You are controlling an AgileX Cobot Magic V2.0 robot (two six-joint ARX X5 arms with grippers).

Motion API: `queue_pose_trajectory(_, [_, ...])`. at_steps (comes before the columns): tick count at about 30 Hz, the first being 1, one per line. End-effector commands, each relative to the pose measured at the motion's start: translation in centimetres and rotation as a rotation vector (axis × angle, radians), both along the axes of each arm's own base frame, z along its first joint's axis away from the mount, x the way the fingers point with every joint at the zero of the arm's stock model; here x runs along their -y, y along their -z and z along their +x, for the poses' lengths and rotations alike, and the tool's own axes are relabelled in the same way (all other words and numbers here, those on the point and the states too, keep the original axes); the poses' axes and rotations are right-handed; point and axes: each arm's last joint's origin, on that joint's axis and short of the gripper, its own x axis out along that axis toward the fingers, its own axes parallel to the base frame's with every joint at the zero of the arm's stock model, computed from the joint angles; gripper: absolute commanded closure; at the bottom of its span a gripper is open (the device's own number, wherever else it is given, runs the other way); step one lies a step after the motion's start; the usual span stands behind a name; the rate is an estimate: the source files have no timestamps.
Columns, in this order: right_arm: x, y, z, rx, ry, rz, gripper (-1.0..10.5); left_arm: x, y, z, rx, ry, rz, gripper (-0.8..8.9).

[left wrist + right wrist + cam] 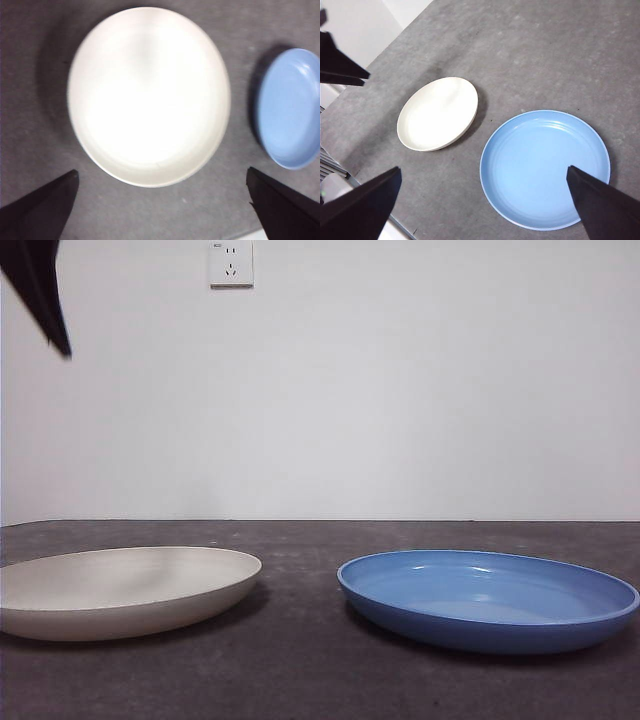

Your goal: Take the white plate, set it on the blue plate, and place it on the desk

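Cream-white, the white plate (pixel 149 95) lies on the desk (pixel 40 165) beside the blue plate (pixel 290 107), untouched. Left gripper (pixel 160 210) hovers above, jaws wide; shallow rim risks slipping.

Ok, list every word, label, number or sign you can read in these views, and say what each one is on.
None can be read.
The wall socket has a small mark at its top corner, too small to read.
The white plate, the blue plate and the desk carry no text or marks.
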Motion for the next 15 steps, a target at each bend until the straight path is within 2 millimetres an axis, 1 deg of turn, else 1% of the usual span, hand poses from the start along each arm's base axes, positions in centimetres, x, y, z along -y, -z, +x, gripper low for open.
queue_pose_trajectory(1, [0.0, -0.5, 0.0, 0.011, -0.004, 0.016, 3.3, -0.5, 1.1, 1.6, -0.025, 0.002, 0.004, 1.34])
queue_pose_trajectory(4, [0.0, -0.5, 0.0, 0.010, -0.003, 0.016, 3.3, -0.9, 2.1, 2.6, -0.054, -0.002, -0.011, 1.34])
queue_pose_trajectory(8, [0.0, -0.5, 0.0, 0.002, 0.002, 0.022, 3.3, -1.1, 3.0, 3.4, -0.069, 0.004, -0.021, 1.36])
queue_pose_trajectory(11, [0.0, -0.5, 0.0, 0.003, 0.003, 0.023, 3.3, -1.2, 4.0, 4.2, -0.100, -0.001, -0.022, 1.88])
queue_pose_trajectory(15, [-0.1, -0.5, 0.0, 0.003, 0.003, 0.023, 3.3, -1.5, 6.4, 5.6, -0.187, -0.004, -0.021, 1.92])
